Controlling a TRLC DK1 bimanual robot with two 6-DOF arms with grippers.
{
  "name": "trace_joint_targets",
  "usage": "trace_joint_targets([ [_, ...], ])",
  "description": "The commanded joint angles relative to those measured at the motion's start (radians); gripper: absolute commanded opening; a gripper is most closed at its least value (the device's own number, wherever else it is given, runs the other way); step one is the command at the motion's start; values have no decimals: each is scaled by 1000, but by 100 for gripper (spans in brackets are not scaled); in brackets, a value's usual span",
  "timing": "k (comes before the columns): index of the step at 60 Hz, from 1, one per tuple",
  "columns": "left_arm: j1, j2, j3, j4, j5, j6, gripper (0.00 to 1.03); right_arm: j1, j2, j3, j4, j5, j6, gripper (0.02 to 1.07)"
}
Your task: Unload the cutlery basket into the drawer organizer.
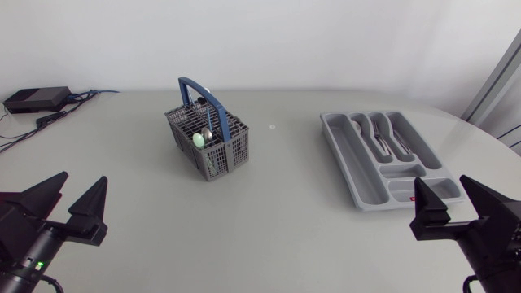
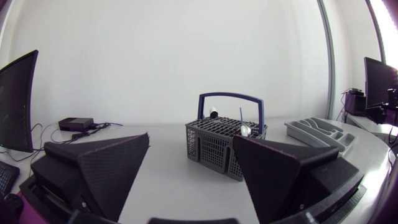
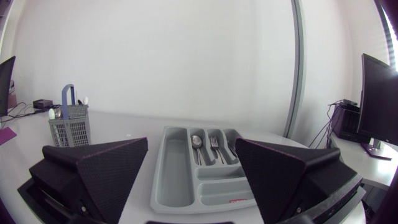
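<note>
A grey cutlery basket (image 1: 208,143) with a blue handle stands on the table left of the middle, with several pieces of cutlery upright in it. The grey drawer organizer (image 1: 389,159) lies at the right, with a spoon, a fork and a knife in its long compartments. My left gripper (image 1: 72,199) rests open near the front left corner, well short of the basket (image 2: 222,145), which shows ahead of its fingers. Close to the organizer's near end, my right gripper (image 1: 456,198) is open and empty. In the right wrist view the organizer (image 3: 199,171) lies just ahead between the fingers.
A small black box (image 1: 37,99) with cables sits at the table's far left corner. A tiny white speck (image 1: 273,126) lies on the table between basket and organizer.
</note>
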Motion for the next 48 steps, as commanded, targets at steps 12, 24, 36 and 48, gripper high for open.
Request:
trace_joint_targets([
  [12, -5, -8, -20, -1, -9, -17, 99, -1, -4, -24, -4, 10, 22, 103],
  [24, 9, -11, -20, 17, -9, -49, 99, -1, -6, -25, 12, 16, 16, 103],
  [36, 17, -4, 23, 22, -9, -43, 99, 64, 17, -2, 16, 40, 18, 103],
  [48, 32, 127, 125, 13, -9, -38, 99, 155, 255, 93, 88, 91, 24, 103],
])
